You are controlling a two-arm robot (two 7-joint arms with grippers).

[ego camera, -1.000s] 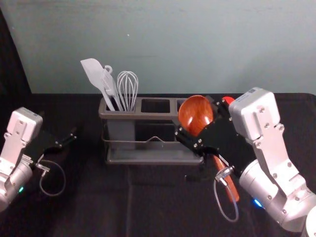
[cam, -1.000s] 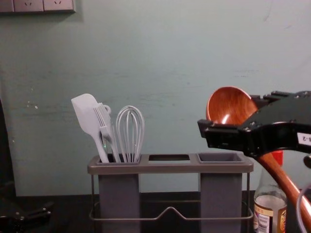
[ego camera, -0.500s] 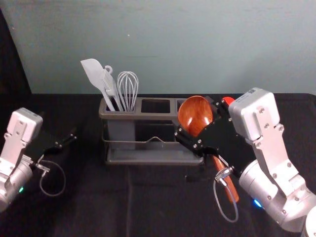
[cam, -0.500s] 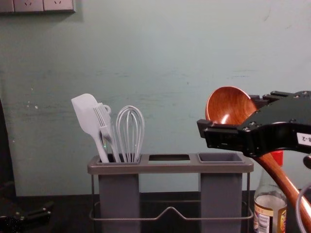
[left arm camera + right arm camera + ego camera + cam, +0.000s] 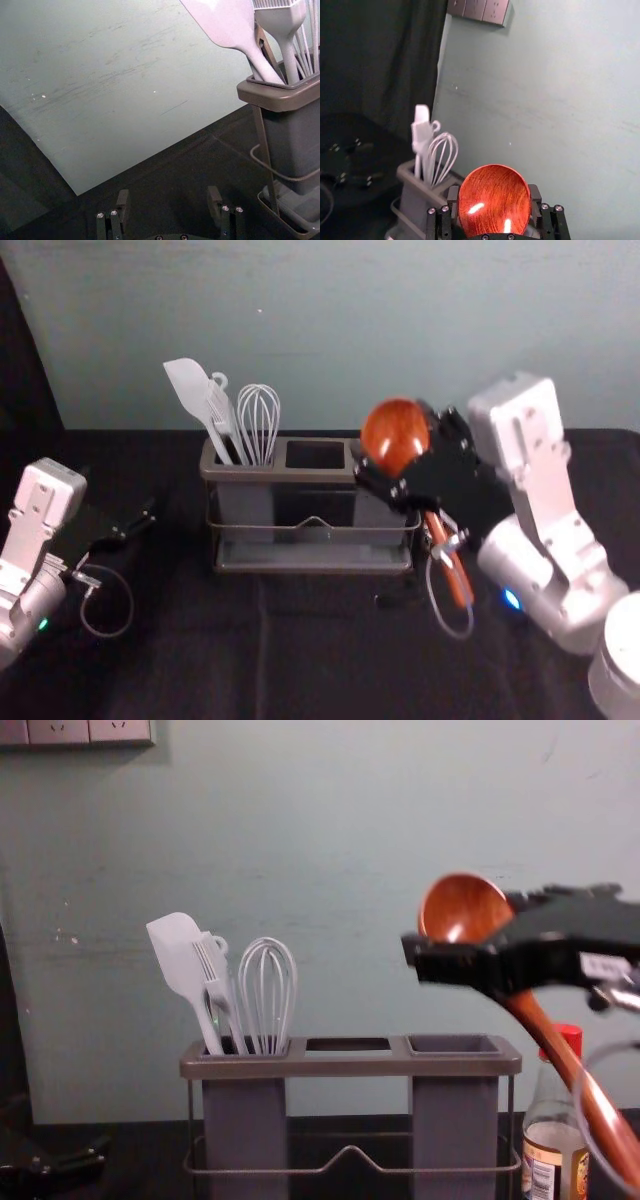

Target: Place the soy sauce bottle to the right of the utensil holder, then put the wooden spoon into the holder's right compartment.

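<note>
Spoon (image 5: 462, 908) in raised right gripper (image 5: 394, 438), bottle (image 5: 553, 1150) beside holder (image 5: 350, 1065)

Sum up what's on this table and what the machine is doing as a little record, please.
right gripper: above and right of the holder, closed on the spoon
wooden spoon: in the air, bowl up, handle slanting down to the right
left gripper: left of the holder, fingers apart, holding nothing
utensil holder: upright, spatula, brush and whisk in its left compartment
right compartment: no utensil sticking out
soy sauce bottle: upright, right of the holder, red cap
</note>
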